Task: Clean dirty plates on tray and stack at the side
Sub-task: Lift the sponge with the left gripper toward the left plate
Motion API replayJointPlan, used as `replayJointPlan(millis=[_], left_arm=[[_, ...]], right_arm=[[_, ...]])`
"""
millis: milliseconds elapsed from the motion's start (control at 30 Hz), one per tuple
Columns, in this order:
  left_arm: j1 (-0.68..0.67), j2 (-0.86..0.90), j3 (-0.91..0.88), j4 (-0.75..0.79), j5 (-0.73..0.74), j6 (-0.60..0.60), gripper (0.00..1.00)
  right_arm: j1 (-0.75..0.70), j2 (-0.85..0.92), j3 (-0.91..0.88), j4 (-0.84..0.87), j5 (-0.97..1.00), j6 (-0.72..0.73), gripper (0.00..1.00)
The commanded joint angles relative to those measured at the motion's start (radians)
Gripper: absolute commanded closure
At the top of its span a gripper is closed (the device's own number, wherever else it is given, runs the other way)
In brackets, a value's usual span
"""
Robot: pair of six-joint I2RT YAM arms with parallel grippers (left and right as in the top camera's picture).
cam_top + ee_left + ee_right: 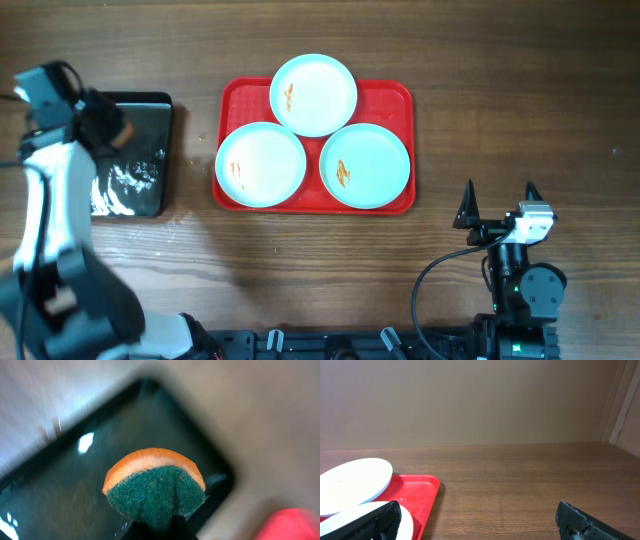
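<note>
At the far left, your left gripper (108, 125) hangs over the black tray (140, 165), its jaws clamped on a sponge (155, 490). The wrist view shows the sponge pinched from below and folded, orange foam on top, green scouring face toward the camera. The black tray's surface looks wet and glossy, with pale streaks on its near half.

In the middle of the table (320, 30) lies the red tray (402, 95), just right of the black one but not touching it. All three plates sit on it. The near-left plate (261, 164) and the near-right plate (365, 166) lie side by side. The far plate (313, 95) sits between and behind them, its near edge overlapping both and its far edge reaching past the tray's far rim. Each carries a small orange smear.

To the right, nearer than the red tray, your right gripper (498, 200) rests above bare wood with its fingers spread wide, gripping nothing.
</note>
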Motion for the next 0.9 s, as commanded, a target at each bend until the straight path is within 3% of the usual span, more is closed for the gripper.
replayJointPlan(millis=[0,67,100,167,300,333,467,533,667,867], left_arm=[[-0.003,0.007,0.028,-0.077,0.100,0.019,0.96],[-0.003,-0.140,0.119,-0.091,0.255,0.019,0.96],[-0.003,-0.195,0.129,-0.078,0.233,0.020,0.96],[-0.004,-0.242,0.122,-0.082,0.050,0.019,0.96],[0.001,-0.050,-0.012,-0.007,-0.078,0.014,0.96],[0.004,0.005,0.000,-0.008,-0.022,0.012,0.96],[0.000,-0.183,0.139,-0.116,0.387,0.012,0.96],[-0.016,-0.249,0.139,-0.137,0.399,0.011,0.96],[-0.182,-0.216,0.100,-0.351,0.414,0.013,0.96],[-0.461,0.021,0.004,-0.257,0.383,0.019,0.96]], right_arm=[[-0.007,-0.006,-0.001,0.003,0.006,-0.013,0.00],[-0.007,-0.006,-0.001,0.003,0.006,-0.013,0.00],[-0.007,-0.006,-0.001,0.003,0.006,-0.013,0.00],[-0.007,-0.006,-0.001,0.003,0.006,-0.013,0.00],[-0.007,-0.006,-0.001,0.003,0.006,-0.013,0.00],[-0.007,-0.006,-0.001,0.003,0.006,-0.013,0.00],[-0.007,-0.006,-0.001,0.003,0.006,-0.013,0.00],[-0.007,-0.006,-0.001,0.003,0.006,-0.013,0.00],[-0.007,-0.006,-0.001,0.003,0.006,-0.013,0.00],[-0.007,-0.006,-0.001,0.003,0.010,-0.014,0.00]])
